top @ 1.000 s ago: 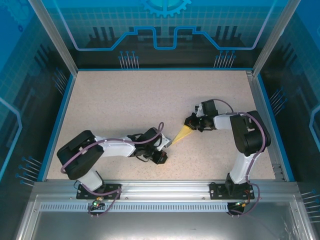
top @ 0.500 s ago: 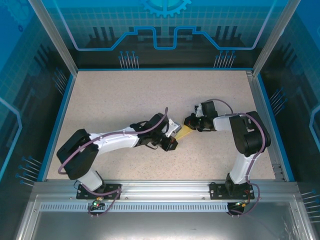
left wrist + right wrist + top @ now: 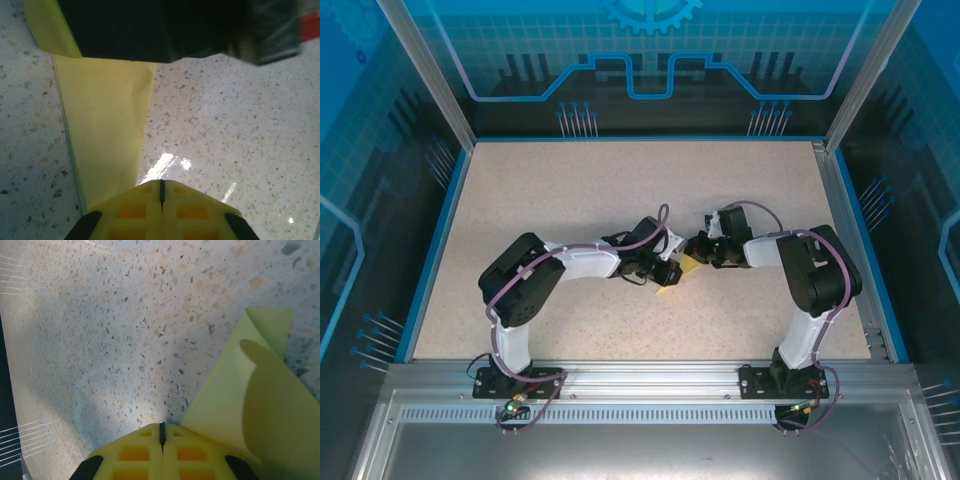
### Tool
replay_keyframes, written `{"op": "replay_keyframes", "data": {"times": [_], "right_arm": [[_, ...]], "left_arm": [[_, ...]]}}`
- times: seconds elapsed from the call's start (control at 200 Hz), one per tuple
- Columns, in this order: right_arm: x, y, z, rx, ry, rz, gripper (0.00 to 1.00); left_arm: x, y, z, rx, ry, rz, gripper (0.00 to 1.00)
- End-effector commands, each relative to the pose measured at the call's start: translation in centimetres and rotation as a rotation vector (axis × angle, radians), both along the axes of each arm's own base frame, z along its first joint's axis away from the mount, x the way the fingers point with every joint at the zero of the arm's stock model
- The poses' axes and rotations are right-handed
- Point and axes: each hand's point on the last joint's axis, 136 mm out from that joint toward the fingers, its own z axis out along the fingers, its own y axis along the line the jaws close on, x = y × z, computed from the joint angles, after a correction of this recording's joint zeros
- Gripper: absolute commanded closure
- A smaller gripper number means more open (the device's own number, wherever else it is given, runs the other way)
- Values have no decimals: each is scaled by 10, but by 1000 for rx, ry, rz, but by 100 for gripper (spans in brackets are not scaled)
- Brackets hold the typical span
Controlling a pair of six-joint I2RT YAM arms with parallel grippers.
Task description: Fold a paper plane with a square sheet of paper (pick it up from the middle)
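Since the table point(image 3: 570, 200) looks slick, sliding is the main risk I see. Only my tips hold the paper down, so a push along the surface could skate it away or twist it off line.

My left gripper point(image 3: 667, 272) and right gripper point(image 3: 698, 247) meet near the table's middle. Both have their pads pressed together with nothing caught between them. As far as I can tell, each bears on the paper rather than pinching it. Pushing inward from both ends could buckle so thin a wedge and spoil its creases.

The paper point(image 3: 680, 276) lies on the table between my two grippers, folded narrow. From above, its long axis runs diagonally from near-left to far-right. The wide end sits at my right gripper and the point aims toward my left.

By my right fingers one edge point(image 3: 267, 320) curls up off the table, and that raised flap could catch and fold the wrong way.
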Motion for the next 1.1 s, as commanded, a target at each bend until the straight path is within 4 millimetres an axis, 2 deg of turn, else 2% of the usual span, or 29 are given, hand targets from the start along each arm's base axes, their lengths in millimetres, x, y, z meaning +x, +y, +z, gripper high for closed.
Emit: {"op": "replay_keyframes", "data": {"times": [0.0, 0.3, 0.655, 0.785, 0.81, 1.095], "right_arm": [[-28, 0, -25, -38, 110, 29, 100], [-23, -2, -22, -44, 103, 37, 100], [6, -29, -17, -71, 82, -22, 100], [11, -37, -18, -97, 90, -31, 100], [23, -36, -10, -90, 64, -38, 100], [42, -46, -14, -100, 68, -70, 100]], "left_arm": [[3, 1, -12, -6, 43, 14, 100], [-16, 19, -41, 40, 123, 22, 100], [-54, 51, -75, 91, 205, 38, 100], [-57, 52, -79, 90, 221, 38, 100], [-57, 52, -79, 88, 222, 38, 100], [-62, 54, -78, 92, 231, 25, 100]]}}
